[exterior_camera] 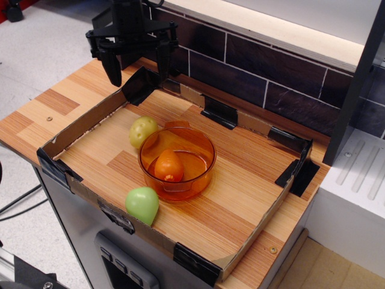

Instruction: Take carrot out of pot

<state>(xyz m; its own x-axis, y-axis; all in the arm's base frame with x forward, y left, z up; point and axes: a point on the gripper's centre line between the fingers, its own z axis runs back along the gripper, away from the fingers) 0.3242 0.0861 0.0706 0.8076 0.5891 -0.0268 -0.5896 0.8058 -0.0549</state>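
The carrot (169, 166) sits inside the pot (203, 146), on its floor toward the near-left side, with its blunt end facing the camera and its body close to the near wall. Nothing else is in the pot. The pot itself is translucent orange, round and low-walled, with a flat handle showing at its far rim and another at the near side, and it stands near the middle of the wooden surface (240, 198).

A low cardboard fence (84, 123), joined with black tape at the corners, encloses this part of the surface like a shallow tray. Inside the fence, a yellow speckled potato toy (142, 130) lies just beside the pot's far-left wall, apparently touching it. A light green pear toy (142, 205) rests near the front fence, just apart from the pot's near-left side.

The tool (137, 71) hangs above the far-left corner of the fence, well apart from the pot and carrot. Its two dark fingers (111, 68) point downward and stand wide, with nothing between them.

Behind the surface runs a dark tiled wall (252, 69).
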